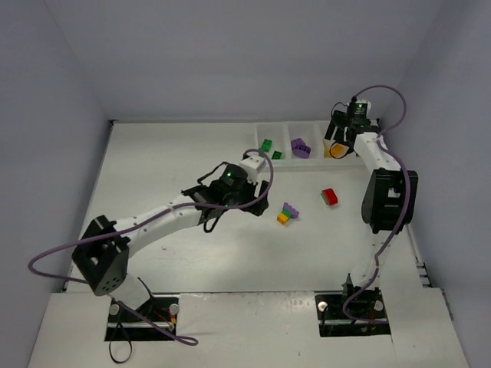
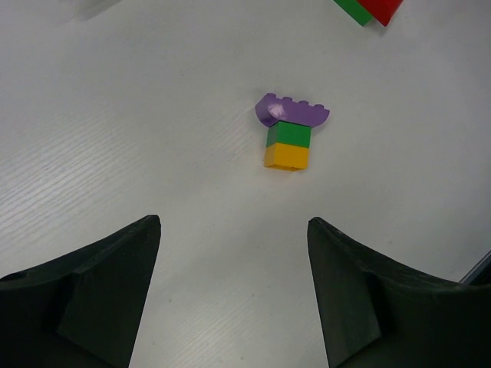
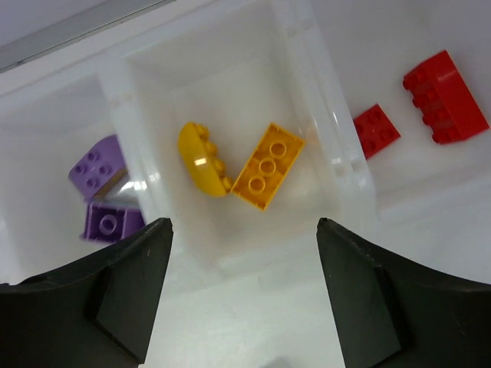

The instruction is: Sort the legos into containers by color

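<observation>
Left pincer (image 2: 232, 224), released; purple-green-yellow clump (image 2: 288, 136) at 12 o'clock on surface (image 2: 115, 115): likely light, rigid, slick; grip across flat green-yellow sides. Right pincer (image 3: 244, 226) released.

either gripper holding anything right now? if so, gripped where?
Nothing is held. The left gripper is open, the purple-green-yellow clump lying loose ahead of it. The right gripper is open and empty over the compartment holding two yellow bricks.
</observation>
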